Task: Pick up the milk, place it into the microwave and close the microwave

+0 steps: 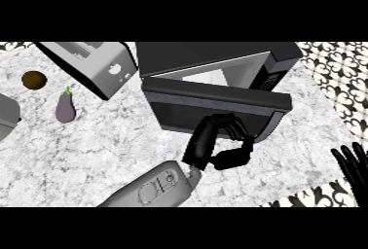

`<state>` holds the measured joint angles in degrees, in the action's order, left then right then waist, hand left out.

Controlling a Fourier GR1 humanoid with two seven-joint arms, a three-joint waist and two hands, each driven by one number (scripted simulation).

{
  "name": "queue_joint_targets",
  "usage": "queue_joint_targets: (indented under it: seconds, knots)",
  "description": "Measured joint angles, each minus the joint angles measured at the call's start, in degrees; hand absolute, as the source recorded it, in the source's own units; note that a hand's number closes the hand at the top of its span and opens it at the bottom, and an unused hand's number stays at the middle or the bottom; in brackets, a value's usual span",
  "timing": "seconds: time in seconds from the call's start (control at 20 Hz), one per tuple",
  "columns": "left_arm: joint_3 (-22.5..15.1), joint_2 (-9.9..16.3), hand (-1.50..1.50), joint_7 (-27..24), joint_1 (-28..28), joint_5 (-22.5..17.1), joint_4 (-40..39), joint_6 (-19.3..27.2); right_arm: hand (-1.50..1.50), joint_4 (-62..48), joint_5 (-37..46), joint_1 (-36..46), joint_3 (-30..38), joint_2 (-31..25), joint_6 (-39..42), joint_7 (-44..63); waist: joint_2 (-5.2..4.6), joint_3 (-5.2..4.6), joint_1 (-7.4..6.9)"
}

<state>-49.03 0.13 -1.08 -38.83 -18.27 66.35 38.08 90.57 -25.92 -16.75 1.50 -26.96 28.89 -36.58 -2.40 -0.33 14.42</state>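
Touching the microwave [215, 78] door [215, 99], left hand [215, 146] shows no milk.

The bench [86, 146] has a light grey marbled stone top that fills most of the head view. Beyond its right edge, a black-and-white patterned tile floor [338, 68] is visible; the same pattern shows at the upper left corner and along the lower right. A silver toaster [90, 65] stands at the upper left. Left of it lies a round brown object [34, 80], with an eggplant [65, 108] just below. A grey object [7, 116] is cut off by the left edge. Lighting is even.
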Motion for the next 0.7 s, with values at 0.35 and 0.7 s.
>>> queue_joint_targets:
  seconds: [0.35,0.7]
  knots:
    - [5.0,-0.1,1.50,-3.9,-4.9,-6.5,-4.3,1.4,-1.50,4.6,-3.7,-0.1,-1.1,-1.8,1.6,2.9,-1.10,-0.03,2.85]
    - [8.6,-0.1,1.50,-7.5,-9.8,-11.1,-9.7,1.3,-1.50,7.6,-7.4,-0.5,-0.7,-3.6,2.7,5.4,-1.88,0.07,5.07]
